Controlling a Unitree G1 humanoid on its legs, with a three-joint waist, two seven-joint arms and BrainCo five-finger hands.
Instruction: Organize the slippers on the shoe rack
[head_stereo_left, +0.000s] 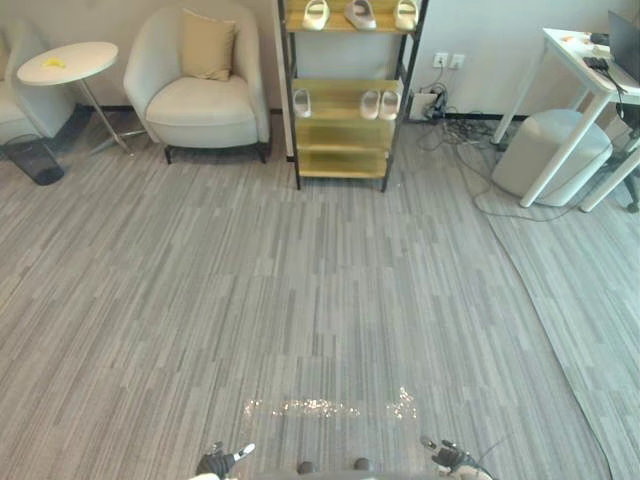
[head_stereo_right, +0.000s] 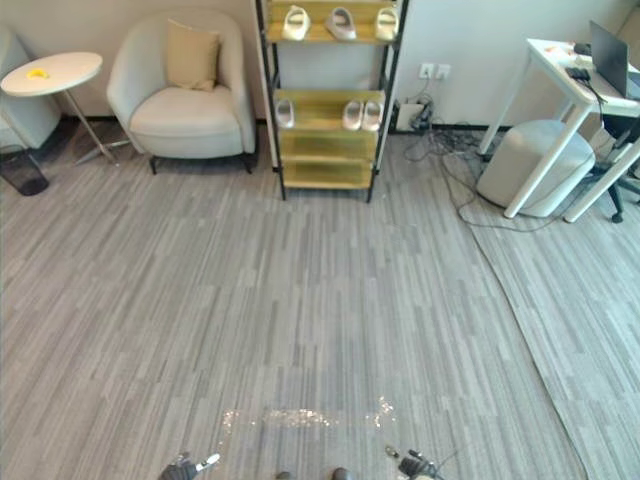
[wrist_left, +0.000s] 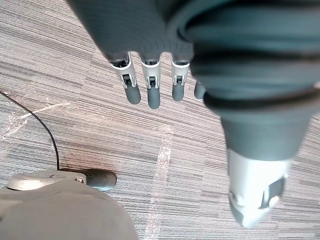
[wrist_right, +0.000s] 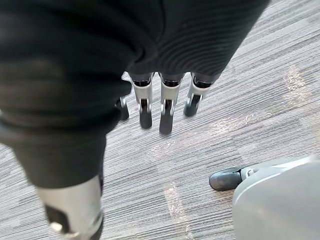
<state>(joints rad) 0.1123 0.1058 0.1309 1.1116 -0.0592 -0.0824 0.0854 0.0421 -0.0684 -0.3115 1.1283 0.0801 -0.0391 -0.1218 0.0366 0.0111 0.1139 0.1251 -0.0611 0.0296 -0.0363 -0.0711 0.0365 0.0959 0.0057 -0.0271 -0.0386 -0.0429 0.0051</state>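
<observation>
A wooden shoe rack (head_stereo_left: 345, 135) with a black frame stands against the far wall. Its top shelf carries three pale slippers (head_stereo_left: 360, 14). On the middle shelf one slipper (head_stereo_left: 302, 103) lies at the left and a pair (head_stereo_left: 380, 104) at the right. The lower shelves look bare. My left hand (head_stereo_left: 222, 461) and right hand (head_stereo_left: 447, 458) hang low at the near edge, far from the rack. Both are open with straight fingers (wrist_left: 152, 90) (wrist_right: 166, 107) over bare carpet, holding nothing.
A cream armchair (head_stereo_left: 203, 85) with a cushion stands left of the rack, a round white side table (head_stereo_left: 68, 62) and dark bin (head_stereo_left: 35, 158) further left. At the right are a white desk (head_stereo_left: 585, 75), grey pouf (head_stereo_left: 550, 150) and floor cables (head_stereo_left: 450, 130). Wide striped carpet lies between.
</observation>
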